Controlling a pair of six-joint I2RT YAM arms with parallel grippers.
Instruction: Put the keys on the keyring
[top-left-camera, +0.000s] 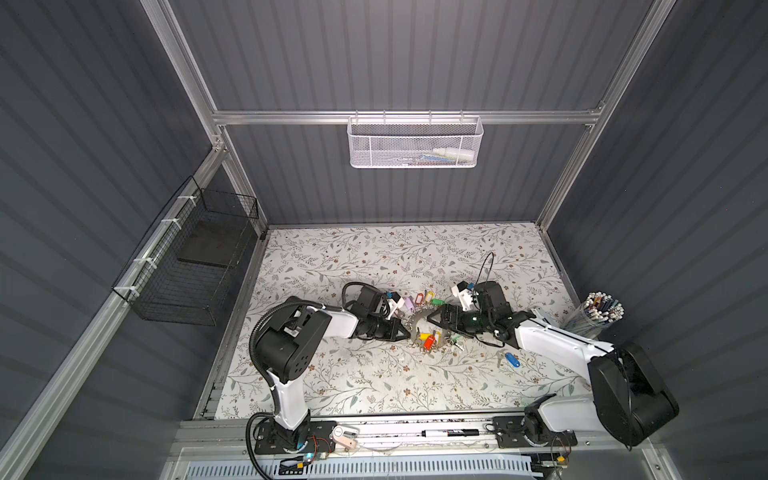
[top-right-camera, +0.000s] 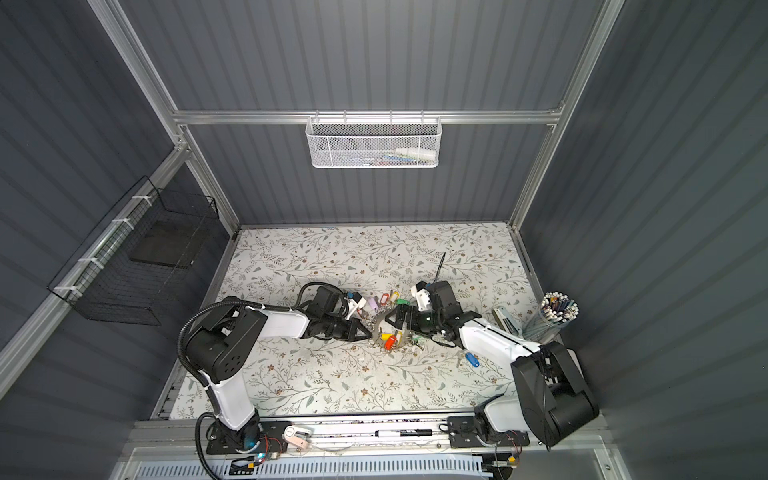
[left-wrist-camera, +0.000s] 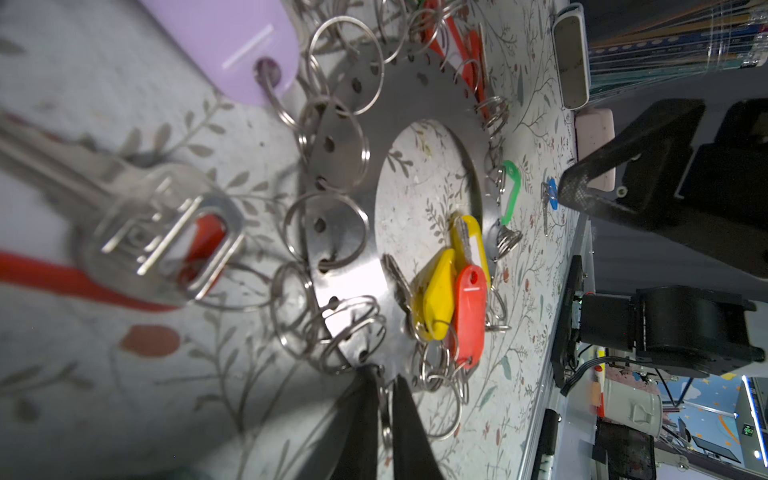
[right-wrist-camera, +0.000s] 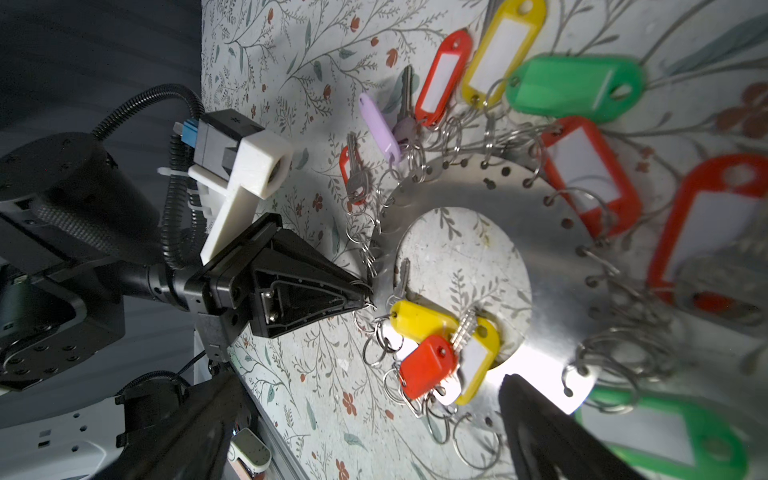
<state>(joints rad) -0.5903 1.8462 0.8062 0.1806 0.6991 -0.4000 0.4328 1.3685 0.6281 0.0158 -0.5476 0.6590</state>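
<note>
Near the middle of the floral tabletop (top-left-camera: 332, 374) lies the keyring (top-left-camera: 412, 323), a flat grey metal plate with a round hole. Its rim is hung with silver split rings and red, yellow, green and purple tags, and both top views show it between the two arms. At the plate's left edge the left gripper (top-left-camera: 408, 333) has its jaws pinched together on a split ring (left-wrist-camera: 385, 409) that hangs from the rim. The left wrist view shows that ring as a thin loop caught between the two black fingers (left-wrist-camera: 361, 419). The right gripper (top-left-camera: 431, 316) is at the plate's right side with its jaws spread wide and nothing between them. It does not touch the plate. The key (top-left-camera: 508, 360), a single silver one with a blue tag, lies flat on the tabletop just beside the right arm's forearm, toward the front edge. It is apart from the keyring, and neither gripper touches it. A clear cup of pens (top-left-camera: 602, 313) stands at the tabletop's right edge.
</note>
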